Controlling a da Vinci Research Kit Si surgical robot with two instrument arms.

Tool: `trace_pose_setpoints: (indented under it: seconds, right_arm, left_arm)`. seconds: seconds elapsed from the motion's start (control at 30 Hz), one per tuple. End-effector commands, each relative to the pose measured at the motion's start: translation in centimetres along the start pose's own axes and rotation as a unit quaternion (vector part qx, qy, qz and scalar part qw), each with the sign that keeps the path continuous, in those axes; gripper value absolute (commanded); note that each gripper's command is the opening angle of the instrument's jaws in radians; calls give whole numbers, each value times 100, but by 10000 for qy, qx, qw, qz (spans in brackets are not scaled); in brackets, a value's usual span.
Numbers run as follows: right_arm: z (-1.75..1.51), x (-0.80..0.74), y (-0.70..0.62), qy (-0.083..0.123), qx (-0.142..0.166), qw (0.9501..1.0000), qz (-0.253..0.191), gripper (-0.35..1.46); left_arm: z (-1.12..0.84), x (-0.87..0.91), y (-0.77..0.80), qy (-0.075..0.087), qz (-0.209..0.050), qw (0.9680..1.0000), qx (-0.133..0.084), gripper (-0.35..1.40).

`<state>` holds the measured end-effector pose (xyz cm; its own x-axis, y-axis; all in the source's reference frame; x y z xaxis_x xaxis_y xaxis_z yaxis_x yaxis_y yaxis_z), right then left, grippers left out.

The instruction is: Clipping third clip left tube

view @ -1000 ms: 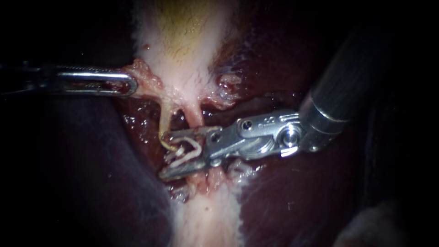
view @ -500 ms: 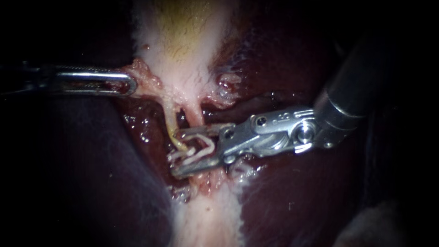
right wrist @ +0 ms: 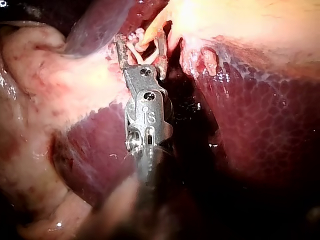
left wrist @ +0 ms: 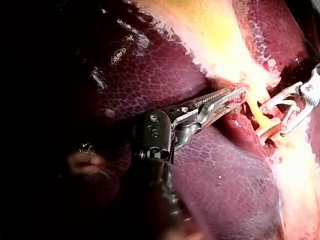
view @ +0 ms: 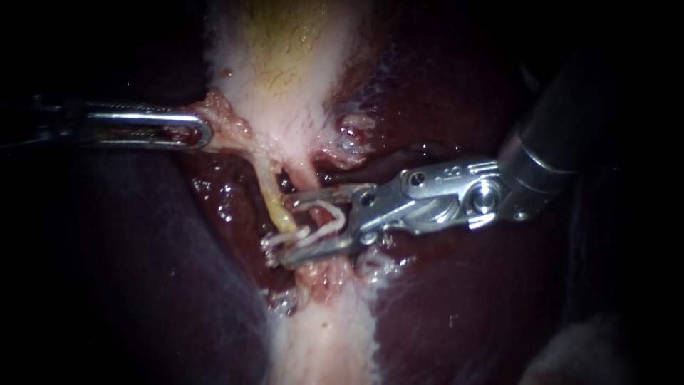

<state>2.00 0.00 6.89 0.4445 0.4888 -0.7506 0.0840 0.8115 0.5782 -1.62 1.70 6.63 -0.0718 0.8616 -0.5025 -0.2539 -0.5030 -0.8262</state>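
My left instrument (view: 203, 132) comes in from the left, and its jaws are shut on the ragged pale edge of the gallbladder (view: 285, 64); the left wrist view shows the same hold (left wrist: 240, 91). Below the gallbladder hang a yellowish left tube (view: 271, 196) and a pink right tube (view: 303, 177). My right instrument (view: 285, 230) reaches in from the upper right. Its jaws stand wide apart with a white clip (view: 331, 212) seated between them, and their tips are level with the left tube's lower end. White clip ends (view: 273, 243) show at that end. In the right wrist view the jaws (right wrist: 141, 42) flank the tube.
Dark red liver (view: 463, 299) lies on both sides of the pale strip of tissue (view: 320, 335) that runs down below the tubes. The right instrument's dark shaft (view: 563, 121) crosses the upper right. Frayed pale tissue (view: 353, 132) sits right of the tubes.
My right instrument has drawn back to the right with its clip; its jaw tips, earlier past the left tube, are now level with it. The left instrument has held still.
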Motion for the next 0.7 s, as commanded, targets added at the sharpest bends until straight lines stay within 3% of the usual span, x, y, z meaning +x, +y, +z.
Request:
trace_pose_setpoints:
  seconds: [0.03,0.43,0.7]
  right_arm:
    - [0,0,3,3,-37,10000,8,50]
    - [7,-2,31,32,-173,9998,92,50]
    - [24,6,42,401,-206,9985,300,50]
  left_arm:
    - [0,0,0,2,1,10000,3,-35]
    - [2,0,0,-2,2,10000,-6,-35]
    - [3,0,1,-1,2,10000,-3,-35]
